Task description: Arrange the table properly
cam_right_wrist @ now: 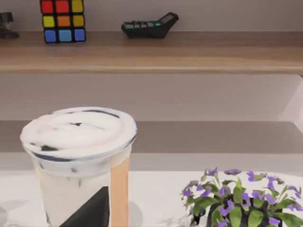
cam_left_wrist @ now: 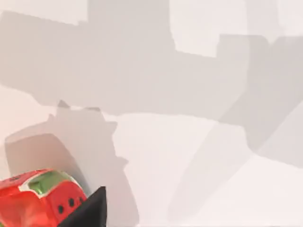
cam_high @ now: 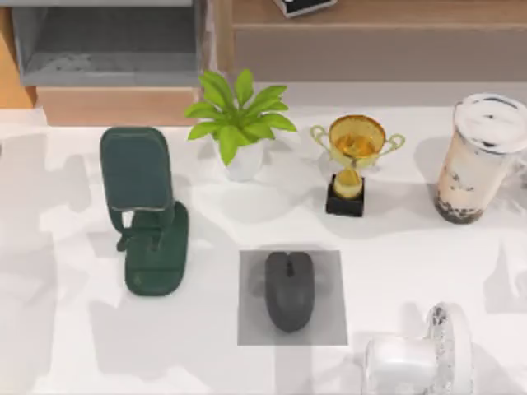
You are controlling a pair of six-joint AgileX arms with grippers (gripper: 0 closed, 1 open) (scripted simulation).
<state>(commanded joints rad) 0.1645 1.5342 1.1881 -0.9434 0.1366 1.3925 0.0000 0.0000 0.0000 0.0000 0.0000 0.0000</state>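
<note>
Counter (cam_high: 412,247): glossy white, lying flat and spreading across the whole top view, its long axis running from the view's left to its right; a wooden shelf unit (cam_high: 107,49) is standing along the far edge.
Handling: I am judging the counter rigid, heavy and slippery; it is not a thing to grip, so I am planning to take hold of the articles on it instead.
Articles: a green phone stand (cam_high: 144,210) is sitting at the left, a potted plant (cam_high: 240,123) and a gold trophy (cam_high: 354,160) behind the middle, a milk tea cup (cam_high: 478,156) at the right, a white fan (cam_high: 420,354) at the near right, and a mouse (cam_high: 288,288) is resting on a grey mat (cam_high: 329,325).
Left pincer: one dark fingertip (cam_left_wrist: 90,210) is showing beside a red toy (cam_left_wrist: 40,198); I cannot tell whether the pincer is open or closed.
Right pincer: one dark fingertip (cam_right_wrist: 92,210) is showing in front of the milk tea cup; state likewise not determinable.
</note>
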